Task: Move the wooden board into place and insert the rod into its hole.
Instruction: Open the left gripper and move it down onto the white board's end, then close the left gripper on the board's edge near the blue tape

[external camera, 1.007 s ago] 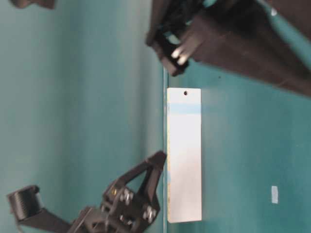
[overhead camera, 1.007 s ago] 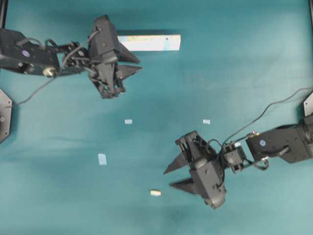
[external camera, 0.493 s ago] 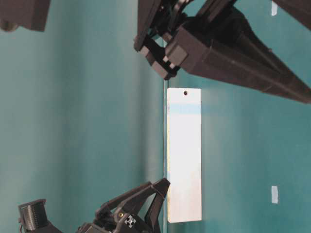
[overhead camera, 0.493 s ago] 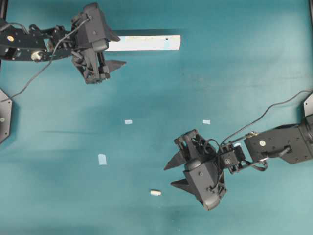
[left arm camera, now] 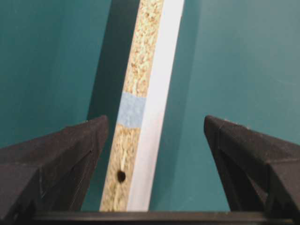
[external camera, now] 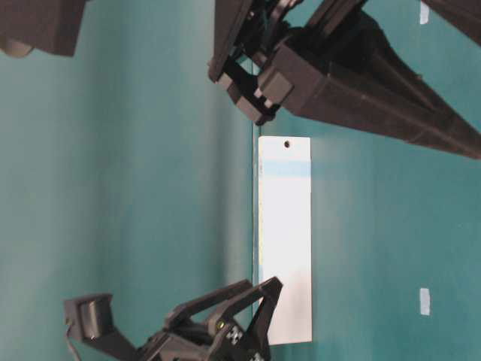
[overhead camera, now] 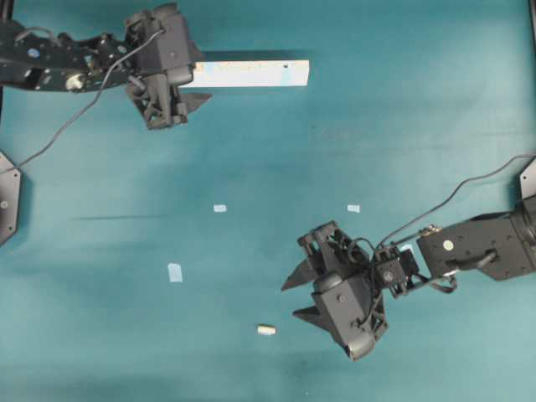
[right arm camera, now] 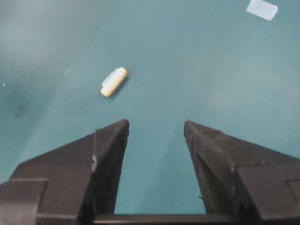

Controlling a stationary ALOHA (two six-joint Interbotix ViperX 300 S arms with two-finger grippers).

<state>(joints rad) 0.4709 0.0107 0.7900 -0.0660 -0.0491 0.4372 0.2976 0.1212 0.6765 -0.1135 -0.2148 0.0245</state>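
The wooden board point(overhead camera: 247, 73) lies at the top of the table, white face up, with a speckled edge point(left arm camera: 140, 70) and a blue tape band. A small dark hole point(left arm camera: 121, 176) shows in that edge near me; another dot point(overhead camera: 286, 63) marks the far end. My left gripper point(overhead camera: 199, 81) is open, its jaws standing wide on either side of the board's left end point(left arm camera: 154, 124) without touching it. The rod point(overhead camera: 266, 330) lies loose on the cloth. My right gripper point(overhead camera: 291, 300) is open and empty, with the rod point(right arm camera: 114, 82) ahead and to the left of its fingertips point(right arm camera: 115, 129).
Small pale-blue tape squares point(overhead camera: 219, 208) point(overhead camera: 353, 208) point(overhead camera: 175, 272) lie on the teal cloth between the arms. In the table-level view the board point(external camera: 285, 241) runs along the table's far edge, with the left gripper point(external camera: 259, 289) at its lower end.
My left gripper opened wide and slid left along the board to its end, now straddling it. The right gripper has barely shifted; board and rod stayed put.
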